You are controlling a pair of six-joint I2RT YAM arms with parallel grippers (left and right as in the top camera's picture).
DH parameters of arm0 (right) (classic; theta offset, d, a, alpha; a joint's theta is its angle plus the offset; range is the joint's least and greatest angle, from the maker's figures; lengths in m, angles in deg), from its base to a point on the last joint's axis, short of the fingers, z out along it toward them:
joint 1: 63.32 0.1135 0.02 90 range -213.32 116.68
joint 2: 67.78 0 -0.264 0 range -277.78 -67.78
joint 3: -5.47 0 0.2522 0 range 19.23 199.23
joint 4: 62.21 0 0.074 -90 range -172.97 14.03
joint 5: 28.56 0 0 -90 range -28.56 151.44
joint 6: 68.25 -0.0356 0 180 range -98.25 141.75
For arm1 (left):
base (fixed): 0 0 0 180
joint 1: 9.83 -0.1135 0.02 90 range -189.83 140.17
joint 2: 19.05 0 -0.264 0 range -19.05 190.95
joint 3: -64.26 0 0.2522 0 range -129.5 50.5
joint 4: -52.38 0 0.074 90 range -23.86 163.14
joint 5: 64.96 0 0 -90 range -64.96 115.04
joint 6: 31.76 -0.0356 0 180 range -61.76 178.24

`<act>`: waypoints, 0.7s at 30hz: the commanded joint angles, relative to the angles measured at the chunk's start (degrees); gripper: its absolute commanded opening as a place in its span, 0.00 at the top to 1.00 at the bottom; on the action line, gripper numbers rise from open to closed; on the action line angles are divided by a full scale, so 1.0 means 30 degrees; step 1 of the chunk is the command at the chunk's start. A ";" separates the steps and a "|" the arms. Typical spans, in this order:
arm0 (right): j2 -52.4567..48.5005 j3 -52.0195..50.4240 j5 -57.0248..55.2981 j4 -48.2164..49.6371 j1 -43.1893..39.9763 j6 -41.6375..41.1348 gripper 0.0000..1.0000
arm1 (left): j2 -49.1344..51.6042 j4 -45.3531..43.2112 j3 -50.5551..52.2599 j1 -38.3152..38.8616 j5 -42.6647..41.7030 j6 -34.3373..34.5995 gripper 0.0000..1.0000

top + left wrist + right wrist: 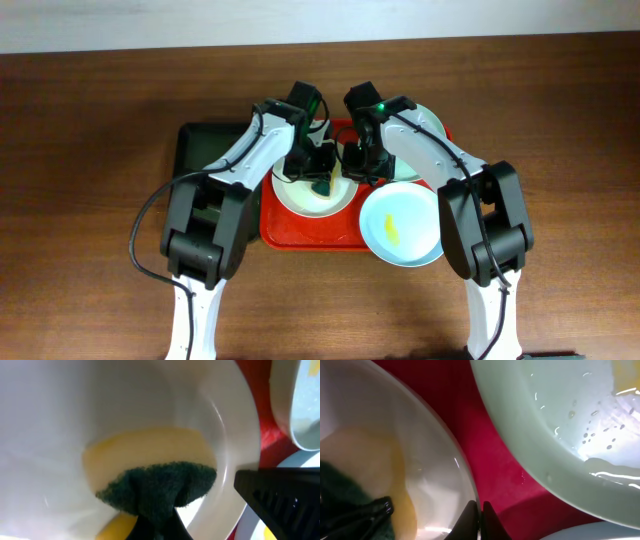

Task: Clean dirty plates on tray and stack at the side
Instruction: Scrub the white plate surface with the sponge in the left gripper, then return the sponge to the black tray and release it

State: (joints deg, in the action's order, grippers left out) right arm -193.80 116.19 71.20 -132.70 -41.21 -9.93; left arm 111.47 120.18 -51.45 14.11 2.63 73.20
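Here, green sponge on yellow-smeared white plate, red tray beneath.

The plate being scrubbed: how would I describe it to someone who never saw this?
Find the big red tray. On its left half lies the white plate. Unlike the pale blue plate beside it, it is white and has a dark green sponge pressed on it.

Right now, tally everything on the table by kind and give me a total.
Plates: 3 (white plate, front blue-green plate, back blue-green plate)
Trays: 2 (red tray, dark green tray)
Sponge: 1
Total: 6
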 commanded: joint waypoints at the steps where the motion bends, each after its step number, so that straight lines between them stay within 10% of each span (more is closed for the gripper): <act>1: 0.0058 0.0240 0.0168 0.0131 0.0248 -0.0102 0.96 | -0.1049 0.1326 -0.1617 -0.0634 0.1894 -0.0597 1.00; 21: 0.0058 0.0240 0.0029 0.0131 0.0255 -0.0102 0.96 | -0.4036 0.6127 -0.2004 -0.4721 1.1060 -0.0597 1.00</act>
State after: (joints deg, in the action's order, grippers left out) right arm -193.80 116.19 71.59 -132.50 -41.15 -9.93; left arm 98.55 138.45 -58.14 1.94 30.76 72.33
